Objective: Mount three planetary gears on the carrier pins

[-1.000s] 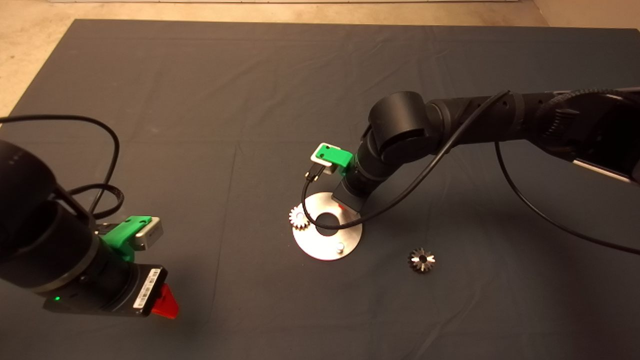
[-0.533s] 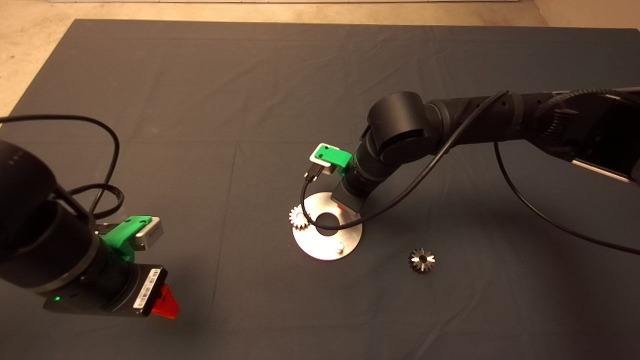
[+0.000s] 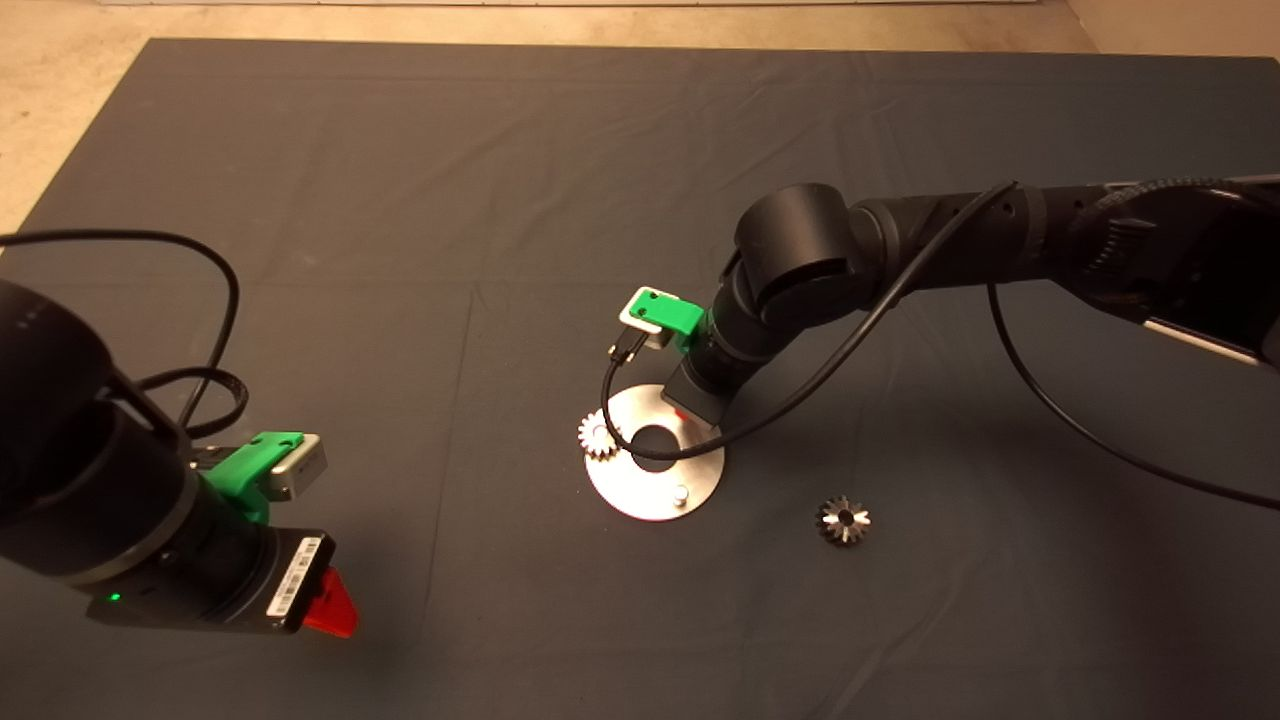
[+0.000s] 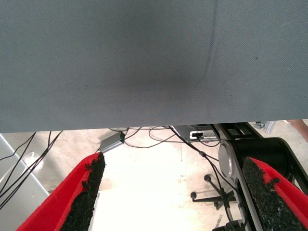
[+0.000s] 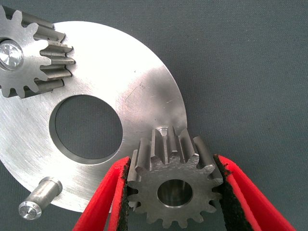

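Second gear (image 5: 171, 185) is clamped in the right hand (image 5: 172, 192) over the plate (image 5: 130, 96), needing alignment onto the far-right pin (image 5: 162, 131). Left hand (image 4: 178, 192), released, waits near-left.

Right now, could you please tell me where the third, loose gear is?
In the head view, the loose gear lies on the mat, right of the carrier plate, untouched.

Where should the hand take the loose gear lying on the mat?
Grip the loose gear across its toothed rim, coming straight down from above. It lies flat on the mat, hole up, apart from the plate, so both sides look free for fingers.
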You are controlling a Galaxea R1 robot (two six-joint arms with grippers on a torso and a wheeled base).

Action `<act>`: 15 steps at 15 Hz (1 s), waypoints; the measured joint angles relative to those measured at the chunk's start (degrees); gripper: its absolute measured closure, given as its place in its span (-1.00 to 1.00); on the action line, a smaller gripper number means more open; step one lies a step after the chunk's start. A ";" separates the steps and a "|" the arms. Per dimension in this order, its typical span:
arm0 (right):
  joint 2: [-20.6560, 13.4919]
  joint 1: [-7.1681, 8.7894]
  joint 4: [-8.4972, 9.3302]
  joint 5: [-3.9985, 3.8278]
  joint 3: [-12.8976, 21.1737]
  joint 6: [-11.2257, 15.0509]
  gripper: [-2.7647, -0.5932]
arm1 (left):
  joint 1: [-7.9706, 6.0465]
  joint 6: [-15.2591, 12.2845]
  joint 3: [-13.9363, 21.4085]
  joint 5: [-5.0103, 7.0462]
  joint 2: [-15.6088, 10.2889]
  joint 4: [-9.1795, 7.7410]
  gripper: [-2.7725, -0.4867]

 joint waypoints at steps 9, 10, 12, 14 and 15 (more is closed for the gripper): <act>0.68 0.02 0.02 -0.04 0.02 0.98 0.57 | 0.00 0.00 0.00 0.00 0.00 0.00 -0.36; 0.77 0.02 0.02 -0.06 0.02 0.98 0.57 | -0.02 0.00 0.00 0.00 0.00 0.00 -0.36; 0.74 0.02 0.02 -0.13 0.02 0.98 0.57 | 0.00 0.00 0.00 0.00 0.00 0.00 -0.36; 0.71 0.02 0.02 -0.20 0.02 0.98 0.57 | -0.02 0.00 0.00 0.00 0.00 0.00 -0.36; 0.57 0.02 0.02 -0.22 0.02 0.97 0.57 | -0.02 0.00 0.00 0.00 0.00 -0.01 -0.36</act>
